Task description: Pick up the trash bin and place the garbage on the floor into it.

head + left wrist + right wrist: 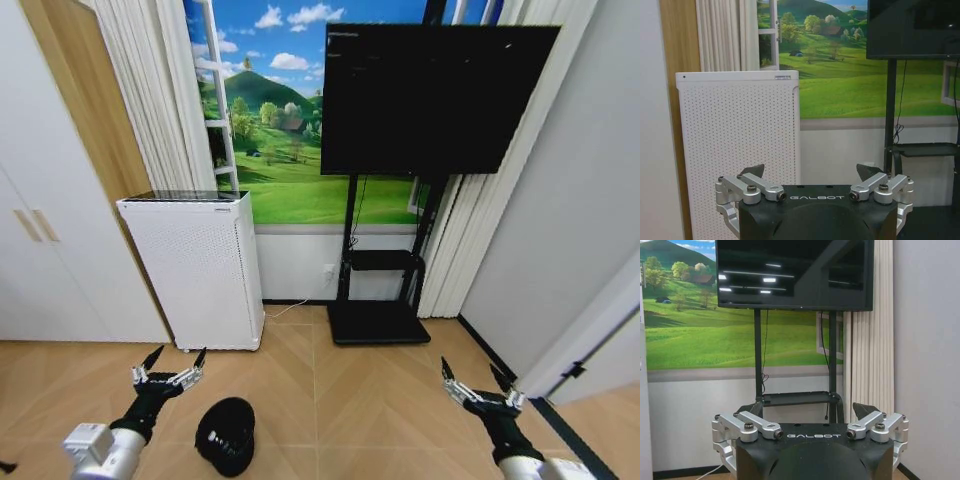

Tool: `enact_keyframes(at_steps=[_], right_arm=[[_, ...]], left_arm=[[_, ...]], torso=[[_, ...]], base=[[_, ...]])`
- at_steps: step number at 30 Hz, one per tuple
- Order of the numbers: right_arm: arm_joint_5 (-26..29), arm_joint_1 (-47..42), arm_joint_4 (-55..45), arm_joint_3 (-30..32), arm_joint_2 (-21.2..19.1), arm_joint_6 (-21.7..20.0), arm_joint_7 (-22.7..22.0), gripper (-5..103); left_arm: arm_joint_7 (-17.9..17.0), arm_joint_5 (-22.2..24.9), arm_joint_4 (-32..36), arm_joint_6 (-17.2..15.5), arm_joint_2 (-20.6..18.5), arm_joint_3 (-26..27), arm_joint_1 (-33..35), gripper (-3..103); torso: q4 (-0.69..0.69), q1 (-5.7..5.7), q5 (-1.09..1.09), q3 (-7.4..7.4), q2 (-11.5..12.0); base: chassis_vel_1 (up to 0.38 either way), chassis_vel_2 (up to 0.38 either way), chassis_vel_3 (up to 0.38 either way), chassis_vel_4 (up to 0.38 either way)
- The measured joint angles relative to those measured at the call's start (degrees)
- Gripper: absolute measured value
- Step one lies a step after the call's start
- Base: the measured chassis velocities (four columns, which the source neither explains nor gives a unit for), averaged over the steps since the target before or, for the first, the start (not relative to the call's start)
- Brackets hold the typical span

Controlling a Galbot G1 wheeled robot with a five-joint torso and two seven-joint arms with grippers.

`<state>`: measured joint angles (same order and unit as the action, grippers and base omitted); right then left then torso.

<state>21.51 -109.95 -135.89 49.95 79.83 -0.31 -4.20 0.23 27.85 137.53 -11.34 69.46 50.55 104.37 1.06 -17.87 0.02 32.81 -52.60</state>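
The trash bin (228, 435), a small round black mesh basket, sits on the floor (330, 400) at the lower left of the head view, just right of my left forearm. My left gripper (178, 356) hovers open a little beyond and to the left of the bin, holding nothing. In the left wrist view the left gripper (811, 172) faces the white appliance with its fingers spread wide. My right gripper (470, 372) hangs open over bare parquet at the lower right, also empty. In the right wrist view the right gripper (805, 410) points at the TV stand. The garbage is out of view.
A white perforated air purifier (195, 265) stands against the wall ahead on the left. A large TV (430, 90) on a black stand with a floor base (378, 322) is ahead on the right. White cabinet doors (40, 230) line the left, a grey wall (580, 220) the right.
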Motion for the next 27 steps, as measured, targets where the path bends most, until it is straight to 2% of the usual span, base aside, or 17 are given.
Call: enact_keyframes(at_steps=[2, 3, 4, 7, 14, 18, 27], right_arm=[[0.0, -0.01, 0.0, -0.01, 0.0, 0.0, 0.01, 100], [0.0, -0.01, -0.01, 0.01, 0.0, 0.0, 0.0, 100], [0.0, -0.01, 0.0, -0.01, 0.01, 0.0, 0.0, 100], [0.0, -0.01, 0.0, 0.0, 0.01, 0.0, 0.0, 100], [0.0, -0.03, -0.01, -0.02, 0.02, 0.0, 0.02, 100], [0.0, -0.02, -0.01, -0.01, 0.02, 0.0, 0.01, 100], [0.0, 0.02, -0.01, -0.01, 0.0, 0.0, 0.0, 100]], left_arm=[[-0.01, 0.0, 0.0, 0.0, 0.0, 0.01, 0.0, 100], [-0.01, 0.0, 0.0, 0.0, 0.0, 0.0, 0.0, 100], [-0.02, 0.0, 0.0, 0.0, 0.0, 0.02, 0.0, 100], [0.03, 0.0, 0.0, 0.0, 0.0, 0.01, 0.0, 100], [-0.06, 0.0, 0.0, 0.0, 0.0, 0.03, 0.02, 100], [-0.06, 0.0, 0.0, 0.0, 0.0, 0.02, 0.0, 100], [-0.04, 0.0, 0.0, 0.0, 0.0, 0.01, -0.01, 100]], torso=[[0.0, 0.01, 0.01, -0.01, 0.0], [0.0, 0.03, -0.07, -0.03, -0.01], [0.0, 0.03, 0.0, -0.02, 0.01], [0.0, 0.05, 0.0, -0.04, 0.01], [-0.01, 0.08, -0.07, -0.06, 0.01], [0.03, 0.07, -0.03, -0.04, 0.05], [-0.01, -0.01, -0.01, -0.02, 0.1]], base=[[0.403, -0.306, -0.432, 0.291], [0.449, -0.306, -0.445, 0.286], [0.496, -0.278, -0.445, 0.271], [0.497, -0.23, -0.489, 0.251], [0.387, -0.082, -0.385, 0.118], [0.053, -0.005, -0.087, -0.001], [-0.074, 0.012, 0.097, -0.004]])
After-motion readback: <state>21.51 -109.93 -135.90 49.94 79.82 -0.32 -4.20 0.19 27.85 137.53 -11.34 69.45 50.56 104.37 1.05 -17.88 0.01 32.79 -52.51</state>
